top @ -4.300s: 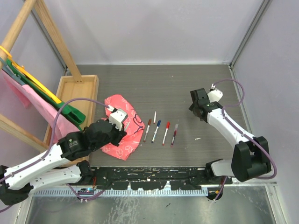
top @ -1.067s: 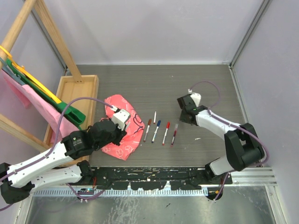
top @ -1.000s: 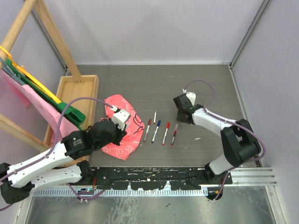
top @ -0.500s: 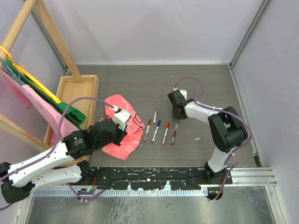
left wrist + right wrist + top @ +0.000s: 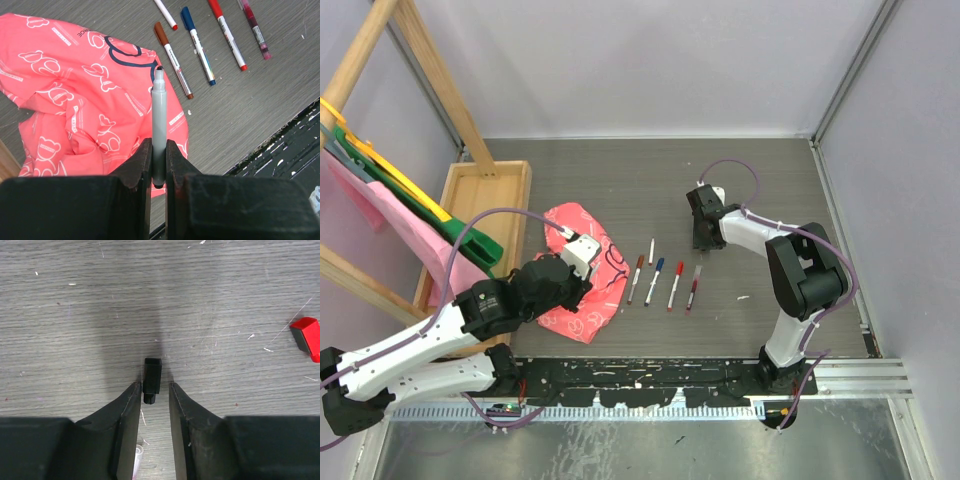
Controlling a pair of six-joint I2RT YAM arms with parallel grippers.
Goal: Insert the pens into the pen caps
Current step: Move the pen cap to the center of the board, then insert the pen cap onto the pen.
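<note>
From the left wrist: my left pincer (image 5: 158, 152) is clamped on the black pen (image 5: 159, 115). Its barrel sticks out ahead of the fingers, bare dark tip forward, above the cloth (image 5: 70, 100). Past it, four pens lie side by side on the table (image 5: 260, 110): brown (image 5: 173, 61), blue (image 5: 198, 46), red (image 5: 228, 35) and dark red (image 5: 254, 30). Each has a coloured sleeve at one end that I take for a cap, so I count those as done, though I can't be sure from here. The short pen (image 5: 164, 12) beyond them shows only a small red tip and looks uncapped.

From the right wrist: my right pincer (image 5: 153, 386) is down at the table with its jaws a little apart. The black cap (image 5: 152, 371) lies between them, and a gap shows on one side, so I am not gripping it. A red cap (image 5: 306, 332) lies loose, well off to the side.

From above: the right pincer sits just beyond the far end of the row, and the left hangs over the middle of the cloth, so pen and cap are well apart.

By my reckoning two joins remain: black pen into black cap, and short pen into red cap.
</note>
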